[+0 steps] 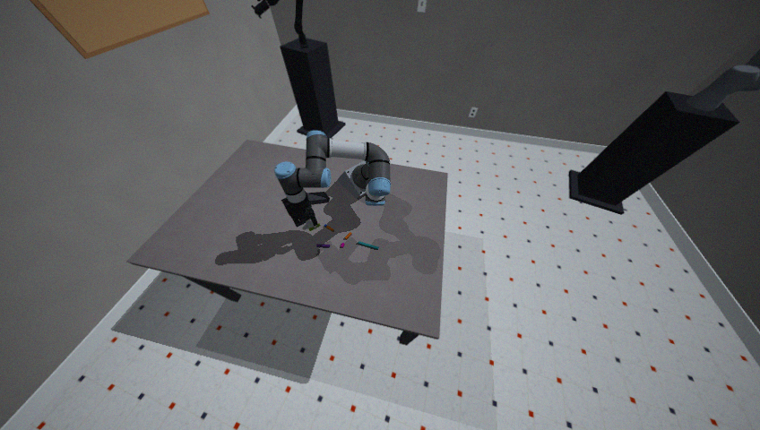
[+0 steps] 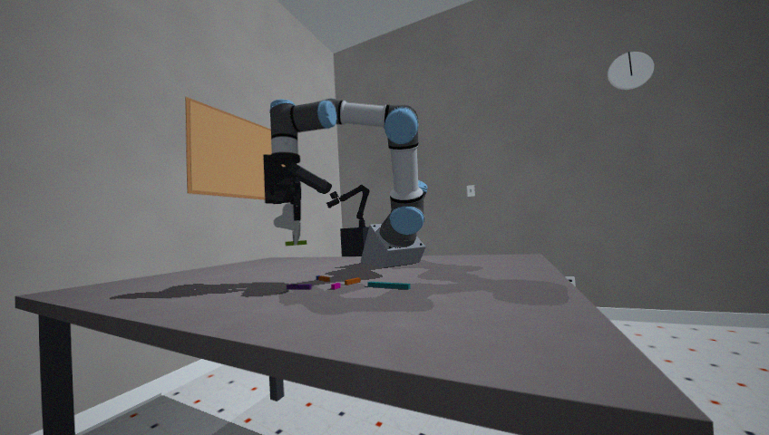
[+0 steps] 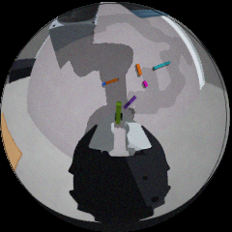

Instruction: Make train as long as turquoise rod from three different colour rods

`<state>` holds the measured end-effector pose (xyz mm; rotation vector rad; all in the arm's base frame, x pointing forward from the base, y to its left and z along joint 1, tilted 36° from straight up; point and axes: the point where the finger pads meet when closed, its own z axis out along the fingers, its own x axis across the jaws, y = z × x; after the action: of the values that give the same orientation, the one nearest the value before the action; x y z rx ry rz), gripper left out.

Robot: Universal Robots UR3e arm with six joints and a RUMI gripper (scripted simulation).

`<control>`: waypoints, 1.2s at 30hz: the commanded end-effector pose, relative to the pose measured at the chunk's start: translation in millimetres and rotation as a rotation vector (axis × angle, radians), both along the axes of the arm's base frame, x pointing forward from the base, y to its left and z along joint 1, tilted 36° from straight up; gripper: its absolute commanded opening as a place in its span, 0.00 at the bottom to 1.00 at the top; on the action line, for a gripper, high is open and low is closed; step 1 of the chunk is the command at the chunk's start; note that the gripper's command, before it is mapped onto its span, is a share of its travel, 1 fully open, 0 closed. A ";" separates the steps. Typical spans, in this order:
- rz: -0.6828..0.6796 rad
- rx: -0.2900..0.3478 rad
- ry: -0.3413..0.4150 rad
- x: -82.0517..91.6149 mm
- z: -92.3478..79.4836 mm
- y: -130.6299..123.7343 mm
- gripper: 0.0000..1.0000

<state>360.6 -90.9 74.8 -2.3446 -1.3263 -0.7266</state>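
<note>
My gripper [image 2: 296,240] [image 3: 118,113] is shut on the lime rod [image 1: 312,228] [image 2: 288,243] [image 3: 118,106] and holds it level, well above the table. A blue rod [image 2: 316,277] [image 3: 103,84] lies end to end with an orange rod [image 1: 330,228] [image 2: 324,278] [image 3: 111,81], touching or nearly so. A second orange rod [image 1: 347,236] [image 2: 352,281] [image 3: 138,70] lies apart. The magenta rod [image 1: 342,245] [image 2: 335,285] [image 3: 145,84] lies near it. The purple rod [image 1: 323,245] [image 2: 299,286] [image 3: 130,101] lies slanted in the wrist view. The turquoise rod [image 1: 367,245] [image 2: 389,285] [image 3: 161,66] lies beyond the second orange rod.
The arm's base [image 2: 396,254] stands on the table [image 1: 394,308] [image 2: 377,344], behind the rods. The arm's shadow falls over several rods. In the top view, the magenta rod lies between the purple and turquoise rods.
</note>
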 end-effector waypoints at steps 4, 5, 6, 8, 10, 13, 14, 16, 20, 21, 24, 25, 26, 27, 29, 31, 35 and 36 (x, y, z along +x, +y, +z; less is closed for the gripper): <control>-0.012 0.002 0.006 -0.7 0.9 -0.2 0.00; -0.020 0.004 0.011 -1.3 1.2 0.2 0.00; -0.030 0.007 0.018 -2.1 1.6 0.7 0.00; -0.058 0.016 0.037 -4.3 2.7 2.2 0.00; -0.098 0.029 0.063 -7.4 4.2 4.3 0.00; -0.122 0.037 0.078 -9.2 5.1 5.6 0.00; -0.149 0.045 0.096 -11.2 6.0 7.0 0.00; -0.210 0.065 0.136 -15.7 8.0 10.3 0.00; -0.316 0.098 0.205 -23.2 11.1 16.3 0.00; -0.341 0.106 0.221 -24.9 11.8 17.7 0.00; -0.414 0.130 0.270 -29.9 13.6 22.0 0.00; -0.439 0.138 0.286 -31.5 14.1 23.4 0.00; -0.463 0.146 0.302 -33.0 14.6 24.9 0.00; -0.488 0.154 0.318 -34.6 15.1 26.3 0.00; -0.488 0.154 0.318 -34.6 15.1 26.3 0.00; -0.570 0.181 0.372 -39.7 16.5 31.2 0.00; -0.664 0.211 0.433 -45.3 17.7 36.9 0.00; -0.689 0.219 0.449 -46.7 18.0 38.3 0.00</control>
<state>320.4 -58.2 90.6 -2.5408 -0.4063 -0.4828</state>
